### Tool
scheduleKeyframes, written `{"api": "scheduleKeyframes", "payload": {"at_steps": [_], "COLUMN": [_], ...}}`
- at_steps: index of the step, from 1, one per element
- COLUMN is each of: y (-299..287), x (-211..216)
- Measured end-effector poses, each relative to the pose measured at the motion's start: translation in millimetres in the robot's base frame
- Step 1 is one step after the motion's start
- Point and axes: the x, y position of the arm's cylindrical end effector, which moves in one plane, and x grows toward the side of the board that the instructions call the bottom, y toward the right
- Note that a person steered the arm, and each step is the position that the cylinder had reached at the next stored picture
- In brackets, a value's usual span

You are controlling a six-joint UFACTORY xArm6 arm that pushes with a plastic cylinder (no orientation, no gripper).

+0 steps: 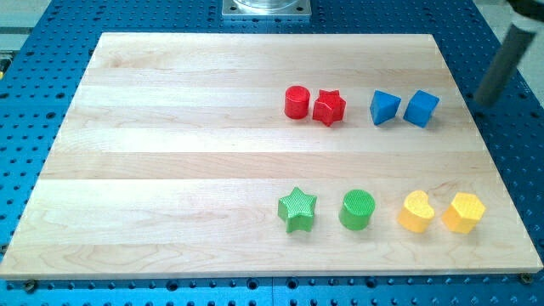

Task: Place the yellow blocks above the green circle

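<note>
A yellow heart block (416, 212) and a yellow hexagon block (463, 212) lie side by side near the board's lower right. The green circle block (357, 209) sits just left of the yellow heart, with a green star block (297, 209) further left. My rod comes in at the view's top right, and my tip (484, 102) is off the board's right edge, right of the blue blocks and well above the yellow blocks. It touches no block.
A red circle block (296, 102) and a red star block (329, 108) sit together in the upper middle. Two blue blocks (384, 107) (422, 109) lie to their right. The wooden board (170, 170) rests on a blue perforated table.
</note>
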Motion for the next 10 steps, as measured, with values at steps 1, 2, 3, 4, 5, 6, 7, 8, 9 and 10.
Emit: {"api": "scheduleKeyframes", "payload": {"at_steps": [1,2,3,4,5,6,7,8,9,10], "y": [5.6,-2.5,-5.9,-45.8,-89.6,-131.0,-159.8,-119.0,-181.3,-239.0], "x": [13.9,113.2,193.3,193.9,170.2,146.9,128.9,159.2,220.0,221.1]}}
